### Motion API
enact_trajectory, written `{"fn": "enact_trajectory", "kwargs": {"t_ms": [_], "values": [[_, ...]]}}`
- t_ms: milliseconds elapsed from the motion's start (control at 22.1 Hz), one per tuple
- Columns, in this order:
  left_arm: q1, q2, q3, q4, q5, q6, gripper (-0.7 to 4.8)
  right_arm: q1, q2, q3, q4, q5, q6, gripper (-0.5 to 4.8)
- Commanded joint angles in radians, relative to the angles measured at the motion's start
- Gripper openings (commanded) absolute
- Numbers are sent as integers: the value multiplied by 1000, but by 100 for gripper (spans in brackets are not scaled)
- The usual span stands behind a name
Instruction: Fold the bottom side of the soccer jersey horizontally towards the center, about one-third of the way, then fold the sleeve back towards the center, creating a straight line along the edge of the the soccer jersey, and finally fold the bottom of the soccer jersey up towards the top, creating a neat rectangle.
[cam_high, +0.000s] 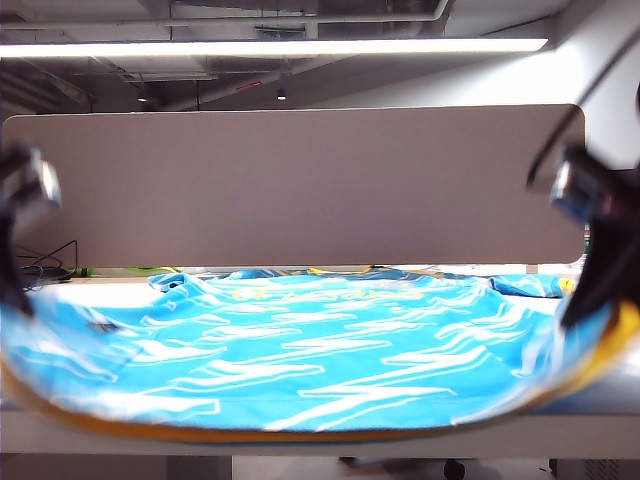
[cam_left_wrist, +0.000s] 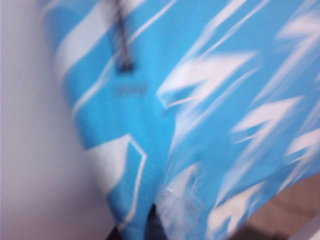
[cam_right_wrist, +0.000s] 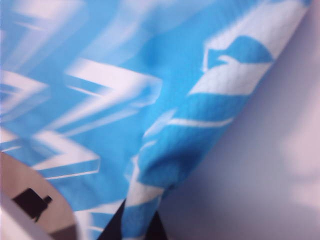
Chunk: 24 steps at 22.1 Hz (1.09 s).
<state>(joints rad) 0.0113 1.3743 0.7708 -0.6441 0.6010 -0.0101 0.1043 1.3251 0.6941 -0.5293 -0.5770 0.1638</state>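
Both grippers clamped on the near hem of the soccer jersey (cam_high: 320, 360), edge raised off the table (cam_high: 100, 292).

Nearest the camera, the yellow-edged hem hangs in a sagging arc between the left gripper (cam_left_wrist: 150, 227) and the right gripper (cam_right_wrist: 137, 227), jaws closed on bunched cloth at each near corner. Risk: thin pinches may slip under the slack weight; uneven travel would skew the fold line; the drooping middle could drag and crease. Farther back, the body lies flat, streaked face up, collar and sleeves toward the grey panel (cam_high: 300, 185); motion blur prevents confirming grip depth.
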Motion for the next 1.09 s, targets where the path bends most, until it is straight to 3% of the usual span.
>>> {"fn": "enact_trajectory", "kwargs": {"t_ms": [45, 136, 226, 317, 589, 906, 1042, 1087], "values": [[-1, -269, 5, -23, 54, -171, -4, 19, -207, 7, -141, -6, 8, -7], [-3, -459, 5, -72, 48, -238, -4, 31, -368, 7, -251, -6, 16, -7], [-3, -569, 5, -135, 47, -253, -4, 42, -483, 7, -332, -6, 22, -6], [-2, -813, 5, -293, -25, -284, -4, 45, -713, 7, -462, -5, 74, -7], [-2, -1077, 5, -357, -65, -401, -4, 42, -1046, 8, -494, 4, 303, -7], [-2, -993, 5, -206, -93, -373, -4, 42, -1031, 8, -298, 90, 350, -6], [-2, -863, 5, -93, -103, -350, -4, 42, -890, 8, -126, 104, 320, -7], [-1, -753, 5, -2, -108, -330, -4, 40, -760, 9, 19, 105, 307, -7]]}}
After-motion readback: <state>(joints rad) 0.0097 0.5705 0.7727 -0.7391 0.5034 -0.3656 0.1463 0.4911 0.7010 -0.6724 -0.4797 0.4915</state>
